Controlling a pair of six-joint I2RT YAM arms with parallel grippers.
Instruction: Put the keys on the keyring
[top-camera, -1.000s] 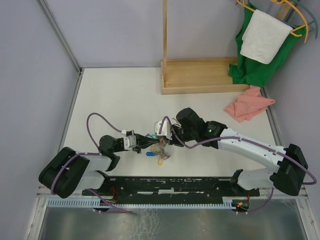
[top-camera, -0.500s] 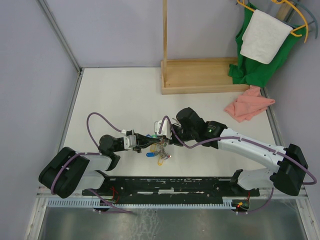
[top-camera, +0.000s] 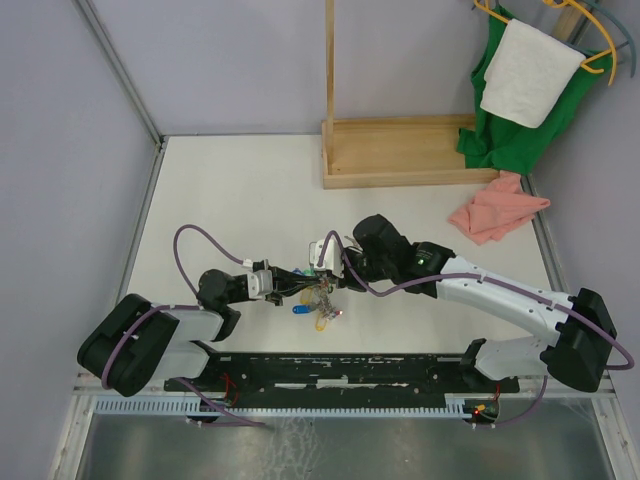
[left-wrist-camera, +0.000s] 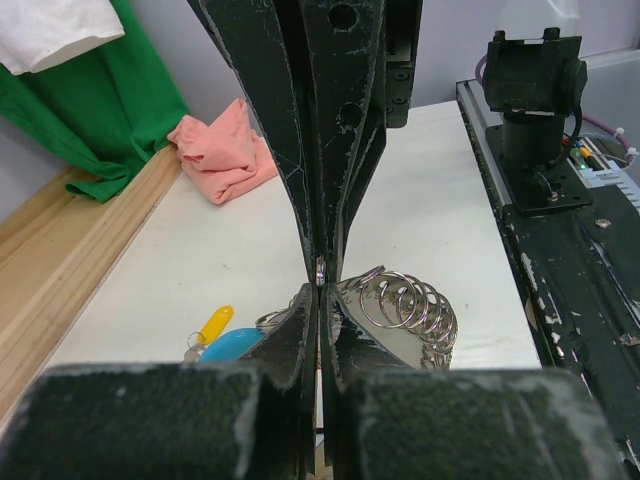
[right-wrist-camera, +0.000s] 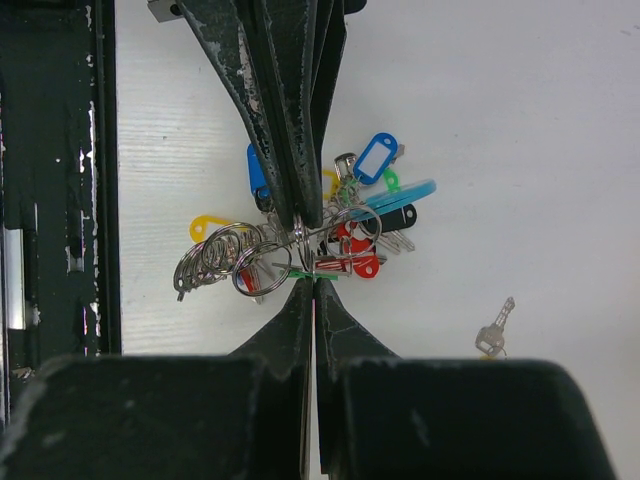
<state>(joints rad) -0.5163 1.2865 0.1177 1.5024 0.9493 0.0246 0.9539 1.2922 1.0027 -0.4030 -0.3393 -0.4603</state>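
Right wrist view: the right gripper (right-wrist-camera: 313, 285) is closed tight, its tips apparently pinching the wire of the keyring (right-wrist-camera: 410, 191). The left gripper (right-wrist-camera: 300, 215), also closed, bites the same wire from the left, tip to tip. The tagged bunch hangs over the table (right-wrist-camera: 520, 110) beneath both. One loose key (right-wrist-camera: 496, 330) lies apart on the far side, beside the right fingers, its long axis roughly left-right along them. I judge the right arm nearer, though fetching it means releasing the ring.

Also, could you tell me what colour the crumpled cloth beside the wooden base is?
The cloth is salmon pink; top external view best.
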